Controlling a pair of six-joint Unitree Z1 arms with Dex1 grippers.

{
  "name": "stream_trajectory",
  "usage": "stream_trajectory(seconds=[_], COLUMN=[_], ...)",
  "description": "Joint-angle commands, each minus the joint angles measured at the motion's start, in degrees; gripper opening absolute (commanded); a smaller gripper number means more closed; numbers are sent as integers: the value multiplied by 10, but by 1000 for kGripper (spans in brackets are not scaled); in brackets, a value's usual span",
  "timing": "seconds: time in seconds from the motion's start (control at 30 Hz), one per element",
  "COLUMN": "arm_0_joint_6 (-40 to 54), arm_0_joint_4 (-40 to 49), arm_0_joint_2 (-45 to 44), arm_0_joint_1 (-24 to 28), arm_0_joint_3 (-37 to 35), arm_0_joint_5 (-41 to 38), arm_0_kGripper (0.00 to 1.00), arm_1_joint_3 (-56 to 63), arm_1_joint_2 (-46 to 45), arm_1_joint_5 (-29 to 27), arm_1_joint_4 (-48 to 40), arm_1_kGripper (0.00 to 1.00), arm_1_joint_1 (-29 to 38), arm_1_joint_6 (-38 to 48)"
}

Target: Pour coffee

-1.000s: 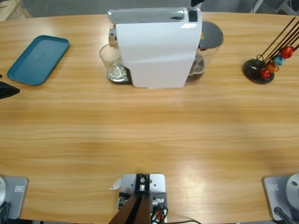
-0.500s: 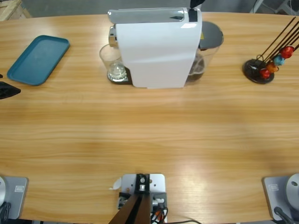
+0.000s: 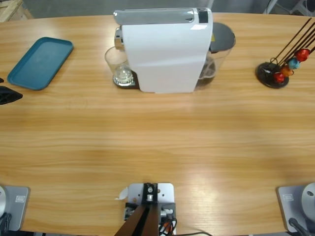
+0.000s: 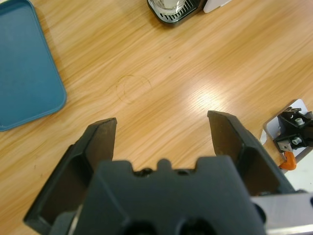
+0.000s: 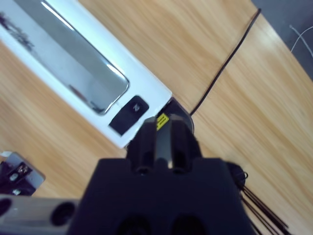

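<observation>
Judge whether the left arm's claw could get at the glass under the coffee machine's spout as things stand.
Probably yes. The left claw is open and holds nothing, and only bare table lies between it and the glass. The white coffee machine stands close beside the glass, so that side is tight.

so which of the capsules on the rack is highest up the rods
The red capsule, nearest the rods' upper ends. The blue capsule, orange capsule and a second red one sit progressively lower toward the black base.

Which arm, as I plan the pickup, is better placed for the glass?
Probably left: the left gripper is open, glass ahead across the table. The right gripper is shut above the machine.
</observation>
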Motion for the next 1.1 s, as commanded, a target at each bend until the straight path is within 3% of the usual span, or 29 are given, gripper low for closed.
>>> stream_trajectory(seconds=[0.03,0.23,0.43,0.57,0.8,1.1], arm_0_joint_6=[-6,-5,-2,6,6,-1], arm_0_joint_4=[3,3,-20,-41,-62,-103], arm_0_joint_2=[17,21,1,-9,-17,2], arm_0_joint_1=[6,6,6,6,-9,-10], arm_0_joint_3=[6,4,16,27,45,70], arm_0_joint_5=[6,6,6,4,-11,-21], arm_0_kGripper=[812,812,816,816,816,816], arm_1_joint_3=[206,393,520,597,712,789], arm_1_joint_2=[-126,-222,-288,-324,-389,-398], arm_1_joint_5=[37,41,41,50,79,73], arm_1_joint_4=[-63,-179,-260,-318,-420,-444], arm_1_kGripper=[787,918,926,986,982,979], arm_1_joint_1=[-8,-1,30,52,52,52], arm_1_joint_6=[7,14,33,54,83,84])
